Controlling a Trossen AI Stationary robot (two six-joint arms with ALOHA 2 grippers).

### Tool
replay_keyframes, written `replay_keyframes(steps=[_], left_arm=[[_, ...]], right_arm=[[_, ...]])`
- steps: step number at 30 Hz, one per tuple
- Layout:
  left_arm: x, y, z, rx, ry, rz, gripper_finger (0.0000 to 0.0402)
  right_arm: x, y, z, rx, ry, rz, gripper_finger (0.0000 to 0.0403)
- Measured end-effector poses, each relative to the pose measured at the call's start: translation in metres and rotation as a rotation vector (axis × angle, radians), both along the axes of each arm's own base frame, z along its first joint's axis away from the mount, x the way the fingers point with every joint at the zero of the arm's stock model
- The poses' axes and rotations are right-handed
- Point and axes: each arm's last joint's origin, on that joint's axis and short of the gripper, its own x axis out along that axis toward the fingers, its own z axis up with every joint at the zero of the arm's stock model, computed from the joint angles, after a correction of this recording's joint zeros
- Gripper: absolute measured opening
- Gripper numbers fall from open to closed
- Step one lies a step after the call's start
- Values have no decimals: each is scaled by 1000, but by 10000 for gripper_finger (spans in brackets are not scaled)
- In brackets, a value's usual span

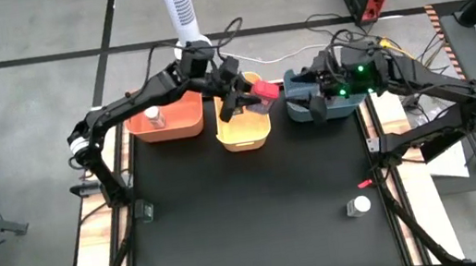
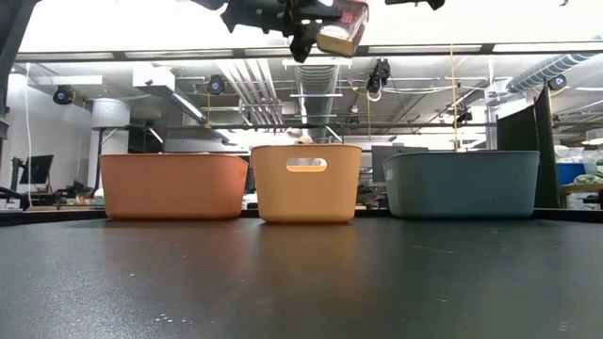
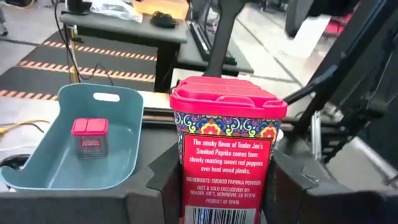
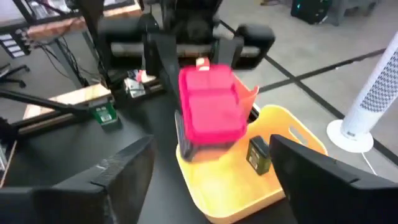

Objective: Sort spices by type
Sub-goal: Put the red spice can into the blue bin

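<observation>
Left gripper [image 1: 257,99]: raised above the yellow plastic bin [image 1: 244,130], at its side nearest the blue-grey bin; jaws clamped on a red-lidded paprika tin [image 3: 225,155].
Paprika tin: upright between the jaws in the left wrist view, patterned band under the lid, red label below; in the low view it hangs well above the bin rims [image 2: 341,28].
Right gripper [image 1: 316,103]: over the blue-grey plastic bin [image 1: 340,111]; jaws spread wide with nothing between them, seen in the right wrist view.
Blue-grey bin: holds a second red-lidded boxy tin [image 3: 89,136], standing upright on its floor.
Yellow bin: middle of the three; a small black boxy container [image 4: 258,154] lies inside, seen from the right wrist.
Orange plastic bin [image 1: 175,121]: leftmost in the high view; a clear white-capped jar [image 1: 156,118] stands in it.
Second white-capped jar [image 1: 359,205]: on the black desk [image 1: 250,215], near its right edge, well apart from the bins.
Thin red stick [image 1: 366,184]: on the desk just beyond that jar.
Bins: in a row along the far edge of the desk.
</observation>
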Motion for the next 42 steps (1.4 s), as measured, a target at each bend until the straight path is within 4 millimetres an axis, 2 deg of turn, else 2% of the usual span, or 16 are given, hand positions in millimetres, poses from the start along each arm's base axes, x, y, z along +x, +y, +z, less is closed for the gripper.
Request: replay_keyframes(steps=[5,14,19,22,24,27,31,37,42], left_arm=[[7,-11,1,60,-24,-2,141],[9,-14,3,70,-31,6,141],[8,-16,3,48,-36,-39,141],[8,-16,2,40,-29,-35,141],[8,-16,2,33,-26,-33,160],[9,-16,3,22,-31,-26,219],[8,-16,2,7,-19,-25,267],[0,-5,5,-30,-10,21,274],[-13,9,13,-70,-20,83,269]], right_arm=[[21,-6,1,-12,46,7,337],[56,-16,-8,2,299,44,360],[68,-20,-5,-22,370,80,337],[74,-21,-4,-31,395,104,300],[78,-22,-3,-20,406,119,266],[79,-23,0,-13,424,123,202],[76,-23,2,-1,464,119,196],[58,-33,6,87,509,21,196],[38,-64,-7,191,567,-224,196]])
